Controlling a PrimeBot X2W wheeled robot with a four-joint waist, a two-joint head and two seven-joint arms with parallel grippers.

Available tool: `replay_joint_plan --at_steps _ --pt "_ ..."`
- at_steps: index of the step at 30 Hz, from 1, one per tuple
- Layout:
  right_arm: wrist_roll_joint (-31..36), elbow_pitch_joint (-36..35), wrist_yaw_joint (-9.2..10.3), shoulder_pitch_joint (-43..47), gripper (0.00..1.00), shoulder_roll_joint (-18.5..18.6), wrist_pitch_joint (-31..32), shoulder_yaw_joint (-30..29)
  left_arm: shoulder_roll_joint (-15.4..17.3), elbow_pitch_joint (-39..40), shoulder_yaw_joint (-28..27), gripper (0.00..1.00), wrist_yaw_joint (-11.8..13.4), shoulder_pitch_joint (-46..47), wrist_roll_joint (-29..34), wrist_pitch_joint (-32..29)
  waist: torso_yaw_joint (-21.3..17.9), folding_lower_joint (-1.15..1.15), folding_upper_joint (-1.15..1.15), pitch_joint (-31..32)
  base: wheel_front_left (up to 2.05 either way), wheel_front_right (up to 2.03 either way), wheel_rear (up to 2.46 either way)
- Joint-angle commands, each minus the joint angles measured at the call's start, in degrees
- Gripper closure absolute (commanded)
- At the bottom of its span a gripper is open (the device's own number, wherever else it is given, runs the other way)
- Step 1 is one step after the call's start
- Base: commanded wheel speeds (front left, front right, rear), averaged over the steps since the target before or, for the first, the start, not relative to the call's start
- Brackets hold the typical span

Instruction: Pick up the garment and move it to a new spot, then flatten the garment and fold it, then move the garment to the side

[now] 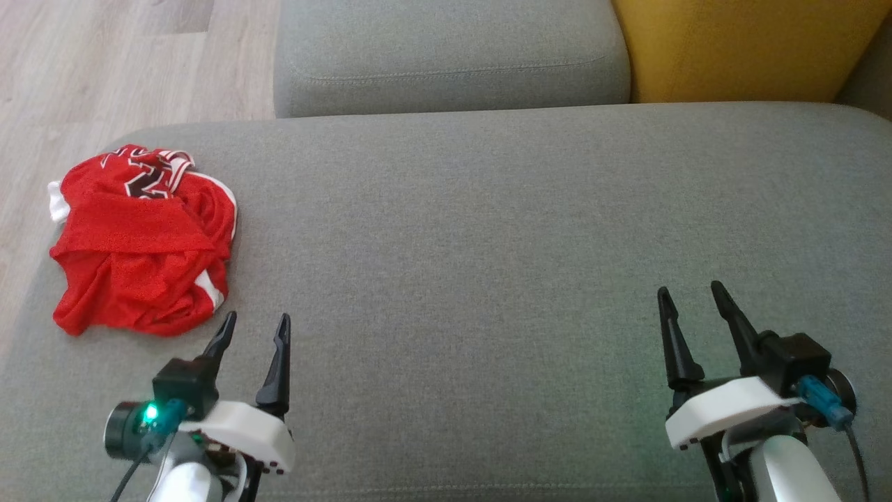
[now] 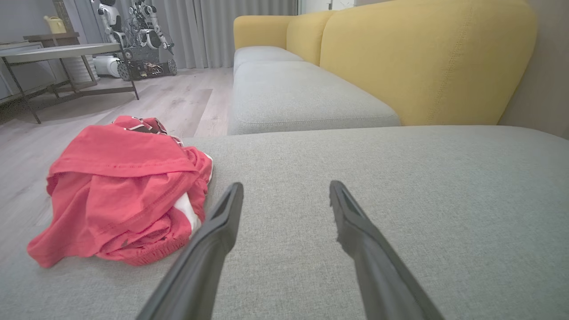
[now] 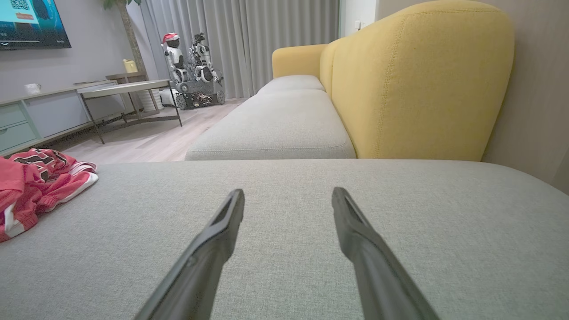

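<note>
Nearest, two of them: left gripper [image 1: 256, 317] and right gripper [image 1: 689, 287], both spread wide, gripping nothing, above one grey seat [image 1: 488, 230]. Just past left gripper, one red garment [image 1: 139, 237], crumpled, at seat's left edge. Beyond: second cushion [image 1: 446, 56], yellow backrest [image 1: 732, 49], wood floor [image 1: 104, 70], one table [image 2: 62, 51].

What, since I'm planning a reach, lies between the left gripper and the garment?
Only bare grey cushion; the head view shows it between the left gripper and the red garment.
</note>
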State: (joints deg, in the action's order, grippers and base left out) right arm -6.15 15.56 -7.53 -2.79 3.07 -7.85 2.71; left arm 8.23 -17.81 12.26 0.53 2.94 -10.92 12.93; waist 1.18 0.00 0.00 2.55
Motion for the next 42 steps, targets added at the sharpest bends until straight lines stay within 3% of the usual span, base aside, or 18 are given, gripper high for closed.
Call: replay_joint_plan --at_steps 1,6,30,42 --pt "1.7 -1.8 0.04 -1.8 0.0 0.0 -1.0 1.0 1.2 1.6 -1.6 0.0 0.5 3.9 2.0 1.2 0.0 0.0 0.0 0.0 0.0 0.0 0.0" --pt "2.5 -1.8 0.04 -1.7 0.0 -0.1 -1.3 0.6 1.0 1.1 -1.9 0.0 0.7 3.9 4.0 2.0 0.1 0.0 0.0 0.1 0.0 0.0 0.0" --pt "-0.1 -1.3 0.04 -1.7 0.0 -0.2 -0.8 0.1 0.5 -0.4 -3.2 0.0 0.4 4.4 2.2 2.1 0.7 0.0 0.0 -0.1 0.0 0.0 0.0" --pt "-0.8 -6.8 0.04 -0.5 0.0 -0.2 1.0 1.5 1.0 0.6 -5.7 0.0 1.0 5.3 0.7 2.1 9.9 0.0 0.0 0.2 0.0 0.0 0.0"
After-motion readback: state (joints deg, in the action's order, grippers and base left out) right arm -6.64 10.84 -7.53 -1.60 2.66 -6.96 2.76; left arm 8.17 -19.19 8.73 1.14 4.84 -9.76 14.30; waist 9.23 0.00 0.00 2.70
